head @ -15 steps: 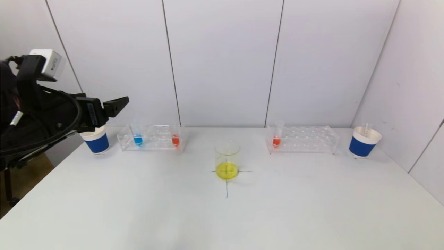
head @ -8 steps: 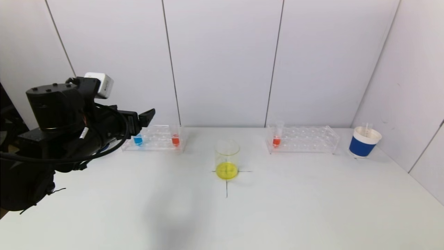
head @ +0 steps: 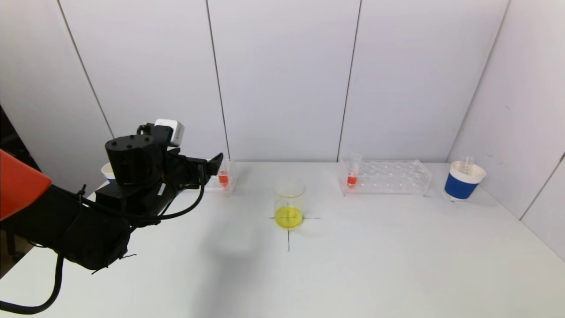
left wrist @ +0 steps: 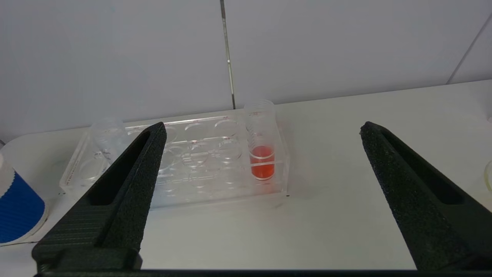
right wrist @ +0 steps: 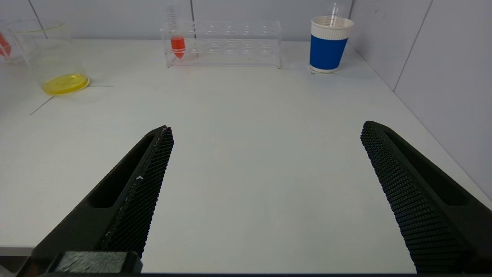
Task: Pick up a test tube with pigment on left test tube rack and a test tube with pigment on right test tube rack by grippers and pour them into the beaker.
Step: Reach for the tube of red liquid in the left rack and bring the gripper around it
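The left test tube rack (left wrist: pixel 184 154) is clear plastic and holds a test tube with red pigment (left wrist: pixel 262 161) at its end nearest the beaker. My left gripper (left wrist: pixel 263 127) hovers open just in front of that rack, apart from the red tube (head: pixel 223 178), and my arm hides most of the rack in the head view. The beaker (head: pixel 289 203) with yellow liquid stands on a cross mark mid-table. The right test tube rack (head: pixel 388 176) carries one red tube (head: pixel 352 176). My right gripper (right wrist: pixel 265 130) is open and empty, well above the table's near right.
A blue and white paper cup (head: pixel 463 181) holding a pipette stands right of the right rack. Another blue cup (left wrist: pixel 15 207) sits beside the left rack. White wall panels close off the back and right. An orange object (head: pixel 17 185) shows at the far left edge.
My left arm has swung right and lower towards the left rack, now covering the blue tube and the left cup in the head view. Its fingers stayed open.
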You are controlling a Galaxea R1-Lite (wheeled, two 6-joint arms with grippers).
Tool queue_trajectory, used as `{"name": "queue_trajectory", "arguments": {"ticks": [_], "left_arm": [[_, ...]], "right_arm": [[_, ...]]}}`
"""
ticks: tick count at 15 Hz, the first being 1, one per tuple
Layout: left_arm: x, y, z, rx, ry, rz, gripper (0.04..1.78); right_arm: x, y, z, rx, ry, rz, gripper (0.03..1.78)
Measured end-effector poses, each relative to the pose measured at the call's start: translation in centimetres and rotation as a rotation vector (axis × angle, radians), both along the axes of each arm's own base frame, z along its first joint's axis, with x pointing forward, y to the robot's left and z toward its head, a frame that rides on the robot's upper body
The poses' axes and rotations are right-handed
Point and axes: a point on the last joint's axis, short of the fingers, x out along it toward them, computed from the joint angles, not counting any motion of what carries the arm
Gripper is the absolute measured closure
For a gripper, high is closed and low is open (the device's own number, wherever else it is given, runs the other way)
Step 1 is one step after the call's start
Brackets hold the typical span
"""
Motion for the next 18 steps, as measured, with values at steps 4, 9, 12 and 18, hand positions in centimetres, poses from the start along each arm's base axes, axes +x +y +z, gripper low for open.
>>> {"name": "queue_trajectory", "arguments": {"ticks": [4, 9, 12, 18], "left_arm": [[1.5, -0.8, -2.5, -0.004, -0.019, 0.001, 0.06], [3.0, -1.2, -5.2, -0.003, -0.020, 0.052, 0.06], [3.7, -1.4, -5.9, -0.008, -0.029, 0.074, 0.06], [5.2, -2.0, -6.6, -0.022, -0.043, 0.081, 0.06]], "right_arm": [[0.0, 0.0, 0.0, 0.000, 0.000, 0.000, 0.04], [0.0, 0.0, 0.0, 0.000, 0.000, 0.000, 0.04], [0.0, 0.0, 0.0, 0.000, 0.000, 0.000, 0.04], [0.0, 0.0, 0.0, 0.000, 0.000, 0.000, 0.04]]}}
